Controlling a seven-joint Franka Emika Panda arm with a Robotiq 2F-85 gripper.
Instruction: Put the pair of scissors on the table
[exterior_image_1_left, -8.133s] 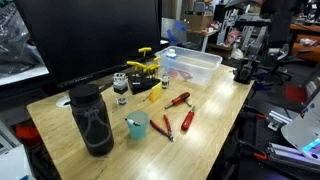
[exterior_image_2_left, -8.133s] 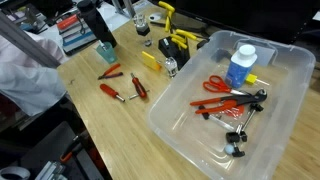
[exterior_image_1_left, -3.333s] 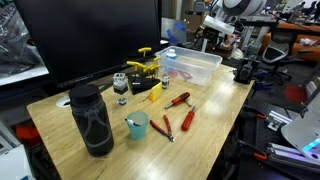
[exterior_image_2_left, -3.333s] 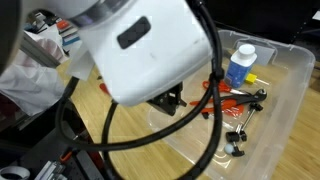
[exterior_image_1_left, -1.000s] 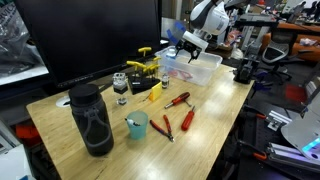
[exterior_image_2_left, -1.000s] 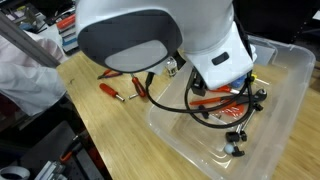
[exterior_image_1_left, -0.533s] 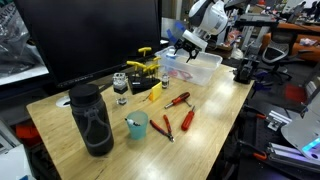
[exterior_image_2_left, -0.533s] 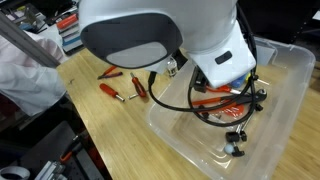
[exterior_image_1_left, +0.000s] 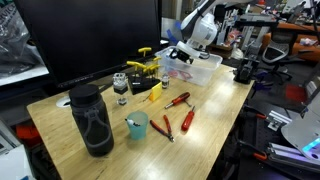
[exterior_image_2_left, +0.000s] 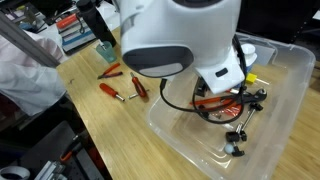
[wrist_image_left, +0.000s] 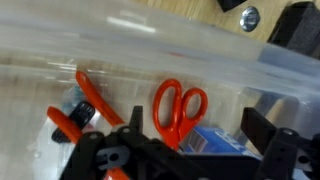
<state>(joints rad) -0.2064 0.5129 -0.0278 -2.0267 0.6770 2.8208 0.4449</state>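
The orange-handled scissors (wrist_image_left: 176, 108) lie flat on the floor of the clear plastic bin (exterior_image_1_left: 197, 66), which stands at one end of the pale wood table (exterior_image_1_left: 215, 112). In the wrist view my gripper (wrist_image_left: 195, 150) is open and empty just above them. Its dark fingers stand on either side of the scissors and do not touch them. In an exterior view the gripper (exterior_image_1_left: 183, 52) hangs over the bin's rim. In the other, the white arm (exterior_image_2_left: 180, 40) covers the upper left part of the bin (exterior_image_2_left: 290, 100) and hides the gripper and scissors.
In the bin lie a blue-labelled bottle (wrist_image_left: 215, 142) and red-handled pliers, close to the scissors. On the table are red pliers (exterior_image_1_left: 186, 119), a screwdriver (exterior_image_1_left: 178, 99), yellow-handled tools (exterior_image_1_left: 146, 68), a teal cup (exterior_image_1_left: 137, 125) and a black bottle (exterior_image_1_left: 92, 118).
Over the last second the arm has come down towards the bin and tilted over it. The scissors have not moved.
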